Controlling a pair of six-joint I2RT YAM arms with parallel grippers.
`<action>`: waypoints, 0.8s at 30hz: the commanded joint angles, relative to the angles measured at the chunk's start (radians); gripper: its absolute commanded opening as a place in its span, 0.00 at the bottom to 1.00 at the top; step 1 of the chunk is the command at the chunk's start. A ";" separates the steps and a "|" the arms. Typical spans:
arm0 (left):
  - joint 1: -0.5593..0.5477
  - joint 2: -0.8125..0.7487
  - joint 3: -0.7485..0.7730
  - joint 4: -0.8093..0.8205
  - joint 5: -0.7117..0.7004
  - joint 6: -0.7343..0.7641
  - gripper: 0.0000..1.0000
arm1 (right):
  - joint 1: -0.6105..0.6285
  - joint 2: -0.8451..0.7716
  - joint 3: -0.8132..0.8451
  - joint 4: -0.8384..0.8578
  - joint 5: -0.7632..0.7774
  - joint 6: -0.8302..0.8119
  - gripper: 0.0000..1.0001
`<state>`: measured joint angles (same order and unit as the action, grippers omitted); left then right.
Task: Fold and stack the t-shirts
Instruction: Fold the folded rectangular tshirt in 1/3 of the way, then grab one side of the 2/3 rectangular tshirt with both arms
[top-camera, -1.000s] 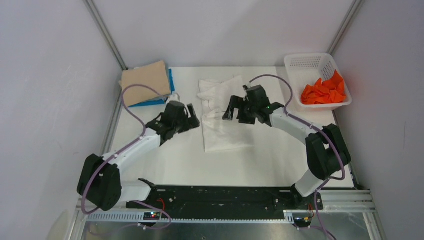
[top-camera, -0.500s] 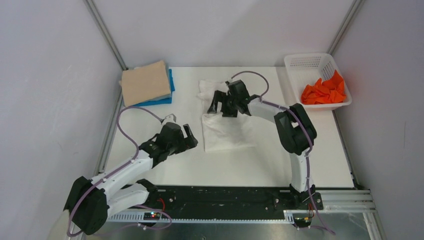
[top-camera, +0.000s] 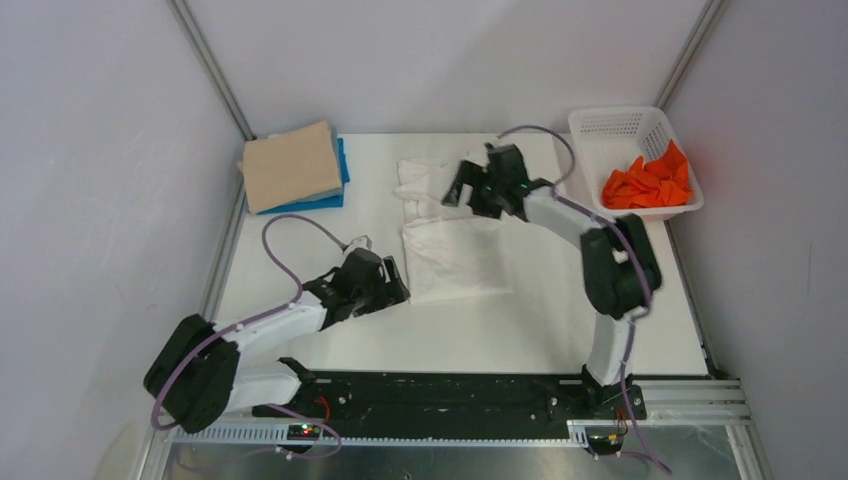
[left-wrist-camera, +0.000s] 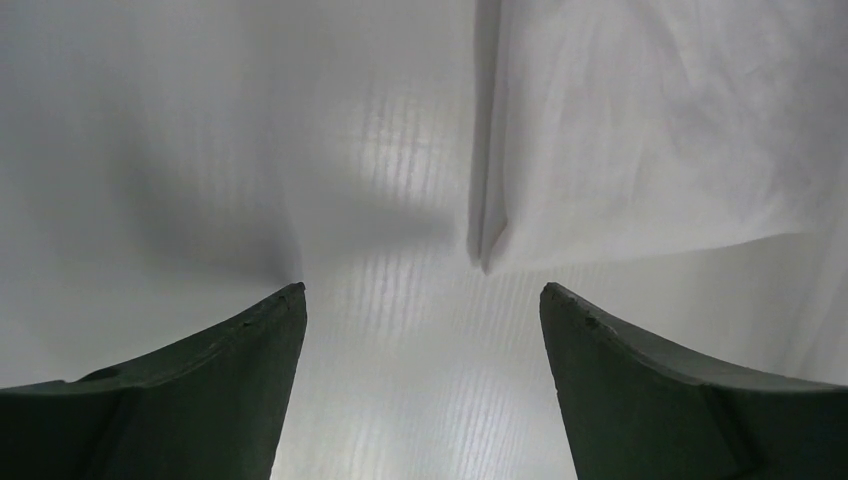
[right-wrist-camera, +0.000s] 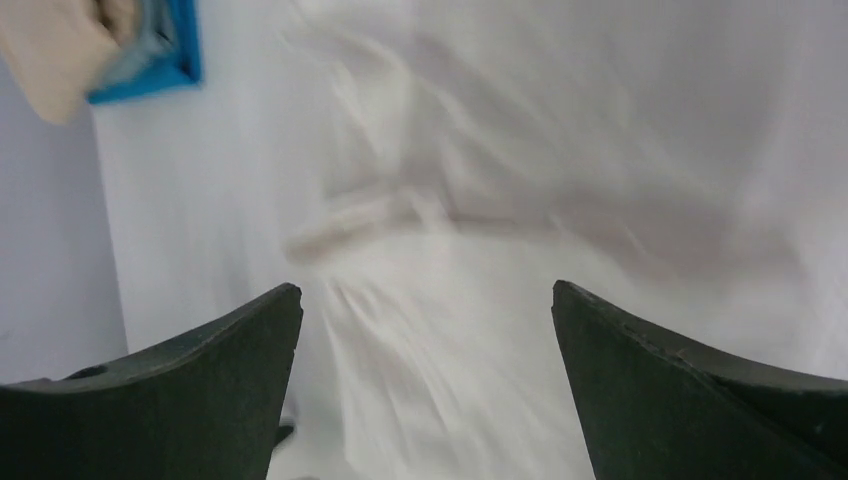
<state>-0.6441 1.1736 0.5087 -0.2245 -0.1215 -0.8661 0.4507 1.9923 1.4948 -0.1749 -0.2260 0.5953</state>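
The white t-shirt (top-camera: 452, 250) lies part-folded in the middle of the table, its near part flat, its far part rumpled. My left gripper (top-camera: 397, 287) is open and empty just left of the shirt's near left corner (left-wrist-camera: 490, 250). My right gripper (top-camera: 462, 195) is open and empty above the shirt's rumpled far part (right-wrist-camera: 470, 220). The beige-tan t-shirt (top-camera: 290, 165) lies folded on the folded blue t-shirt (top-camera: 335, 195) at the far left; both show in the right wrist view, beige-tan (right-wrist-camera: 50, 40) and blue (right-wrist-camera: 160, 60). The orange t-shirt (top-camera: 650, 182) lies bunched in the basket.
A white plastic lattice basket (top-camera: 622, 123) stands at the far right corner. Grey walls and metal rails enclose the table (top-camera: 560, 320) on left, back and right. The arms' black base bar (top-camera: 450, 400) runs along the near edge.
My left gripper moved right to the shirt's near left corner. My right gripper swung right and a little farther back over the rumpled part. The shirt's near part lies flatter.
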 joint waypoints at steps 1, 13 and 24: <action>-0.020 0.096 0.032 0.194 0.106 -0.057 0.85 | -0.078 -0.298 -0.296 0.016 0.027 0.033 0.99; -0.100 0.260 0.069 0.219 0.126 -0.102 0.45 | -0.213 -0.756 -0.867 0.014 0.060 0.106 0.98; -0.100 0.309 0.083 0.154 -0.009 -0.092 0.01 | -0.189 -0.784 -0.940 -0.004 0.043 0.117 0.89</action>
<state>-0.7406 1.4605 0.5678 0.0113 -0.0216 -0.9791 0.2451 1.1976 0.5705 -0.1852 -0.1841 0.7044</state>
